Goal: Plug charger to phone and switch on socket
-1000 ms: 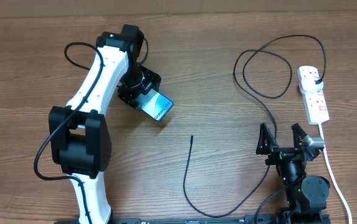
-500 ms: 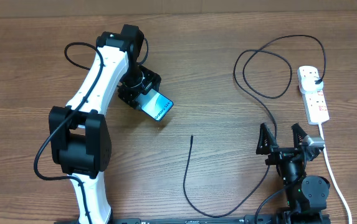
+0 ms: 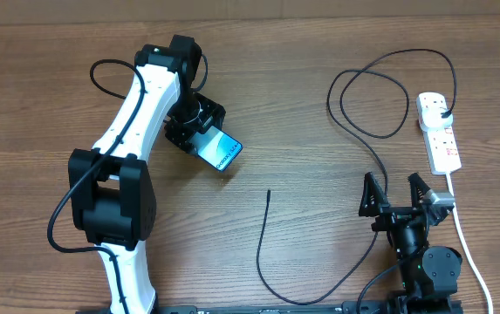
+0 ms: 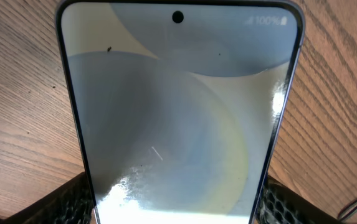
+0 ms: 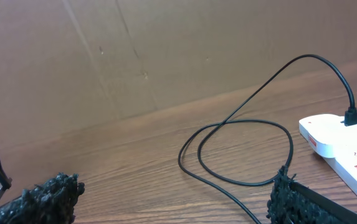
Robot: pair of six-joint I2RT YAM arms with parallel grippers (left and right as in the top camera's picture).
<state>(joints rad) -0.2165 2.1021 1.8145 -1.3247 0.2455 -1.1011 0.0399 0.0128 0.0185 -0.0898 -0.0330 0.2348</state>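
My left gripper (image 3: 199, 131) is shut on the phone (image 3: 220, 149), whose cyan screen faces up and sticks out toward the lower right. In the left wrist view the phone (image 4: 178, 118) fills the frame between the black fingers (image 4: 66, 202). The charger cable (image 3: 354, 105) loops across the right side; its black plug (image 3: 442, 114) sits in the white socket strip (image 3: 440, 133), and its slim tip (image 3: 269, 193) lies loose at mid-table. My right gripper (image 3: 396, 194) is open and empty, low at the right, just left of the strip. The right wrist view shows the cable loop (image 5: 240, 149) and strip (image 5: 346, 140).
The strip's thick white cord (image 3: 466, 244) runs down the right edge past my right arm's base. The charger cable curves along the front edge (image 3: 302, 301). A brown cardboard wall (image 5: 166, 56) stands behind the table.
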